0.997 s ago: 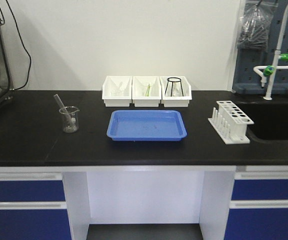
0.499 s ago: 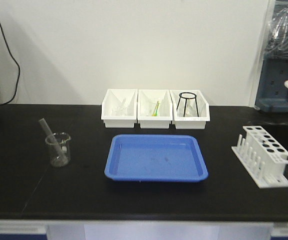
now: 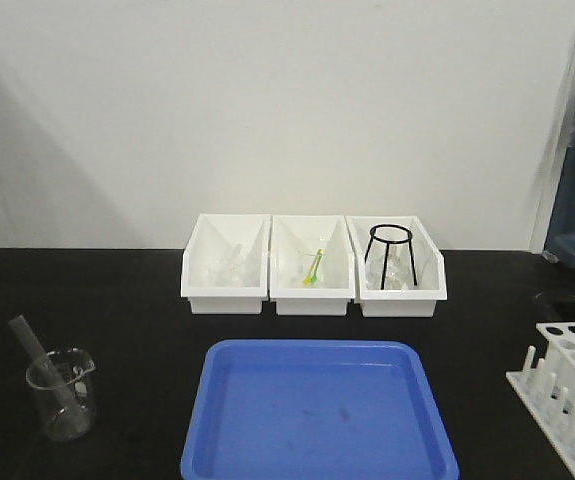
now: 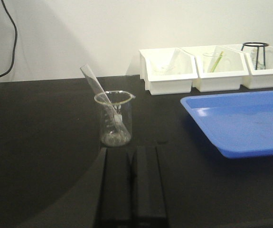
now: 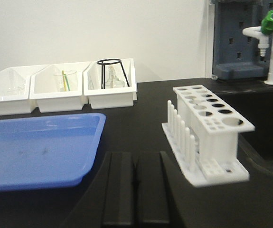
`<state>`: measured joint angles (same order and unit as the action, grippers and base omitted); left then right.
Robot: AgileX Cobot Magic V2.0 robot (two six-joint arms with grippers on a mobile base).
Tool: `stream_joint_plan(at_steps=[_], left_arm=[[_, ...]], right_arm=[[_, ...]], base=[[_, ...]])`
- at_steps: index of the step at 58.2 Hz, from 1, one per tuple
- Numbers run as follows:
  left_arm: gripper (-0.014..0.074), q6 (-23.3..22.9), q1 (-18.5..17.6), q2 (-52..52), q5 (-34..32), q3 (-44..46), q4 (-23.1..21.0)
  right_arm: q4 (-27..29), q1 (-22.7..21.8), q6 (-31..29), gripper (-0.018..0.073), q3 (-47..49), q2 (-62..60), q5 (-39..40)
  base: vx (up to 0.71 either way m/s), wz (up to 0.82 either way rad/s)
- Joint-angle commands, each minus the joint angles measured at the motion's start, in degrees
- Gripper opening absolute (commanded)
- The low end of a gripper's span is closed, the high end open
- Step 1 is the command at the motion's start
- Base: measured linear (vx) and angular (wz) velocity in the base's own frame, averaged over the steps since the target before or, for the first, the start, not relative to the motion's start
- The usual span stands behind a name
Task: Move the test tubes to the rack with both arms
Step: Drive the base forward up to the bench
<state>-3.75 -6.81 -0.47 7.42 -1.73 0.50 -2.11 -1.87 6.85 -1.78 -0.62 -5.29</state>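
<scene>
Judging by the layout, the first pick is not yet made: at the desk's (image 4: 36,142) left a test tube (image 4: 94,83) leans in the beaker (image 4: 116,121) just beyond the clenched, empty left pincer (image 4: 132,153), which must part to grasp it, while the rack (image 5: 207,128) waits far right beside the equally clenched right pincer (image 5: 135,156).

Blue tray (image 3: 307,400) mid-counter (image 3: 127,320). Behind it, 3 white bins (image 3: 312,297) in a row by wall. Black tripod ring (image 3: 390,241) in rt bin, green-yellow item (image 3: 314,268) in mid one. Glass beaker (image 3: 62,395) well left of tray. White faucet (image 5: 271,47) w/ green knob far rt.
</scene>
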Motion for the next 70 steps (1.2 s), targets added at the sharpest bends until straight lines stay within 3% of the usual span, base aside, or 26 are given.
stream_joint_plan(at_steps=[1,31,70], left_arm=[[-0.0020,-0.44,0.00,-0.61,-4.72,-1.44,-0.50],[-0.0020,-0.44,0.00,-0.61,-4.72,-1.44,-0.50],[-0.0020,-0.44,0.00,-0.61,-4.72,-1.44,-0.50]], right_arm=[[-0.53,-0.02,-0.55,-0.0008,-0.57,-0.40,4.30],[-0.53,-0.02,-0.55,-0.0008,-0.57,-0.40,4.30],[-0.53,-0.02,-0.55,-0.0008,-0.57,-0.40,4.30]], base=[[0.39,0.00],[0.29,0.03],[0.03,0.00]])
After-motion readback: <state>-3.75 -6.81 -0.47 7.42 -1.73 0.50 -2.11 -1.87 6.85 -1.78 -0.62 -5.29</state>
